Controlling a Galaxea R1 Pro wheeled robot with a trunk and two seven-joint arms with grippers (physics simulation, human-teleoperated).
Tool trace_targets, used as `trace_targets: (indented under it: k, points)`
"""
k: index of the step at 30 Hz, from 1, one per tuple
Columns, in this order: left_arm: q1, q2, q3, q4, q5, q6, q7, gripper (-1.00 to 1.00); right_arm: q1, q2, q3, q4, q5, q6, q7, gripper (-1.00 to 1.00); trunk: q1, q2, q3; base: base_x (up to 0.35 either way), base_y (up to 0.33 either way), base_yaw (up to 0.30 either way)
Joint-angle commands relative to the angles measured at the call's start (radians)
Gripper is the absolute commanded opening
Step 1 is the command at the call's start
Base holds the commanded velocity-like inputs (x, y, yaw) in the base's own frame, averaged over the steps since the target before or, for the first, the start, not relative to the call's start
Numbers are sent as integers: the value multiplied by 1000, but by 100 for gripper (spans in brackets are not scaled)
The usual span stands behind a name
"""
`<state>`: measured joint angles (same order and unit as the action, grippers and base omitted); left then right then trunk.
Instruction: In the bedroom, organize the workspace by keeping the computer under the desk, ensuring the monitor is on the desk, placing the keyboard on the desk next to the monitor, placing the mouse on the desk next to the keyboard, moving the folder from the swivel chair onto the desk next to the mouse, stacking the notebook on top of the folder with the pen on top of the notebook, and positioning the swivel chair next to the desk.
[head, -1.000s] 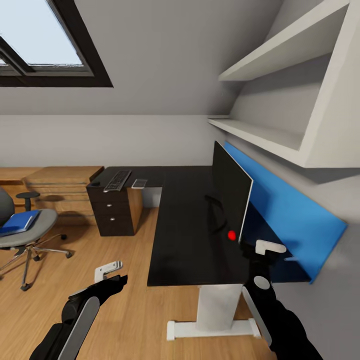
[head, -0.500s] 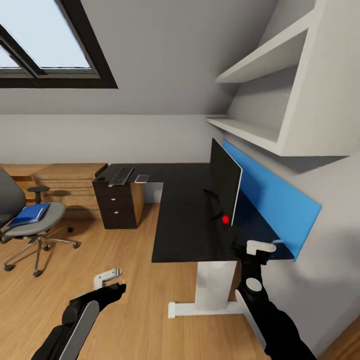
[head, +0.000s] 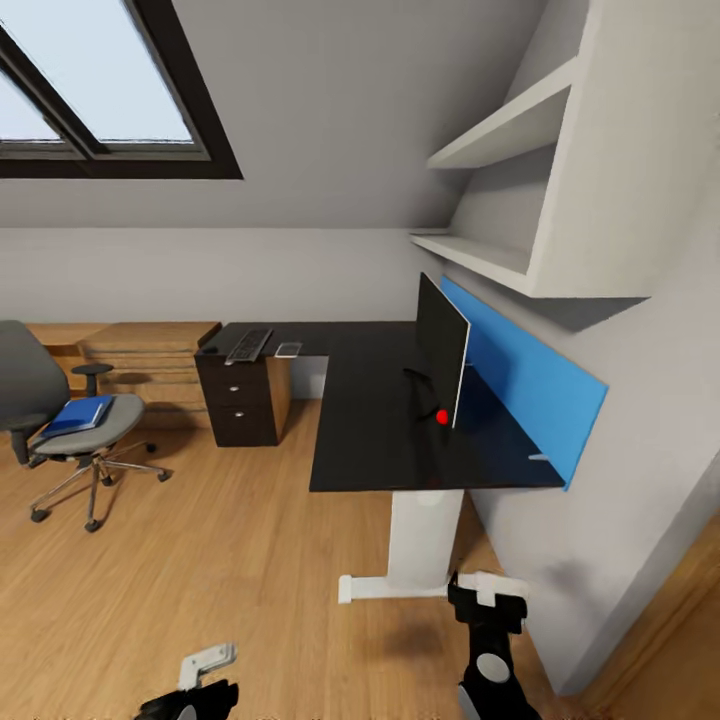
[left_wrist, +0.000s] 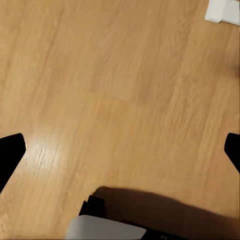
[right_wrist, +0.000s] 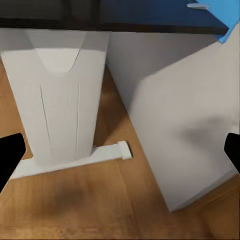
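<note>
I've backed off: desk (head: 380, 420) now farther, chair (head: 70, 420) w/ folder (head: 78, 413) fully visible. Both grippers (head: 208, 668) (head: 488, 592) spread apart, empty. Folder fetch prob next.

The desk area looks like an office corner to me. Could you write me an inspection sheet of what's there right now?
Surface: black L-shaped desk on a white pedestal leg, over wood floor.
Job's things: monitor upright on the desk by the blue wall panel; keyboard at the desk's far end, over the drawers; a small flat pale item beside it, too small to tell; folder on the chair seat, apart from the desk.
Clutter: nothing seen.
Grippers: left gripper and right gripper low over the floor, both open, empty.
Cables: nothing seen.
Surroundings: skylight, white wall shelves, low wooden unit.
</note>
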<state>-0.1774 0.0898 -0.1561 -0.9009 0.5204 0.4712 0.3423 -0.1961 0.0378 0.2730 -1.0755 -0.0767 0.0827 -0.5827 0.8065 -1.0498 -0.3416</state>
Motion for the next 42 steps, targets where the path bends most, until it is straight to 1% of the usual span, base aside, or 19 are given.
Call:
trace_targets:
  k: [1,2,4,5,7,8,9,10,11,12,13,14,17,18,22,27,32,37,42]
  points:
    - [0,1,-13,22,6,-23,6,100,0,5,5,15,-5,5,-7,100,0,-1,-1,-104,0,0]
    - [2,0,-29,66,1,-75,1,100,1,13,9,49,-6,5,-7,100,0,-1,-1,-66,0,0]
    - [2,-2,-47,107,-2,-128,-3,100,2,19,11,84,-6,1,-6,100,0,-1,-1,-48,0,0]
    - [3,-3,-75,164,-4,-207,-6,100,3,24,14,136,-8,-21,-5,100,0,-1,-1,-22,0,0]
    - [4,-3,-94,199,-5,-254,-7,100,3,27,15,176,-8,-52,-3,100,0,-1,-1,-16,0,19]
    - [4,-4,-117,256,-6,-321,-8,100,3,33,17,258,-8,-126,4,100,0,-1,-1,-7,0,133]
    - [4,-4,-132,295,-6,-362,-9,100,4,40,17,327,-8,-189,12,100,0,-1,-1,-5,0,180]
    - [4,-6,-155,351,-7,-423,-10,100,3,51,16,444,-8,-296,34,100,0,-1,-1,73,67,220]
    - [4,-8,-164,368,-7,-443,-10,100,3,55,16,483,-8,-334,44,100,0,-1,-2,106,97,229]
    - [4,-15,-186,401,-8,-487,-10,100,2,61,15,555,-8,-408,67,100,0,-1,-2,155,139,240]
    - [4,-20,-199,417,-8,-509,-10,100,2,63,15,586,-8,-444,79,100,0,-1,-3,172,153,243]
    - [4,-34,-225,447,-8,-556,-9,100,2,65,14,634,-8,-506,104,100,0,-1,-4,198,175,246]
    - [4,-56,-268,511,-5,-637,-8,100,1,69,10,704,-9,-595,158,100,0,-1,-6,218,193,246]
    - [4,-64,-284,544,-2,-671,-8,100,1,86,11,734,-8,-631,191,100,0,-1,-7,238,226,241]
    - [4,-66,-287,556,0,-683,-7,100,1,110,16,755,-4,-644,203,100,0,-1,-10,192,180,188]
    - [4,-67,-285,559,2,-684,-6,100,1,110,16,768,0,-646,220,100,0,-1,-11,31,98,32]
    - [4,-67,-284,559,3,-684,-6,100,1,109,15,770,0,-645,245,100,0,-1,-11,2,262,2]
    - [4,-68,-284,560,4,-684,-6,100,1,112,15,770,1,-641,253,100,0,-1,-11,0,295,0]
    - [4,-68,-285,562,7,-684,-6,100,1,111,15,771,2,-641,253,100,-19,34,5,0,264,0]
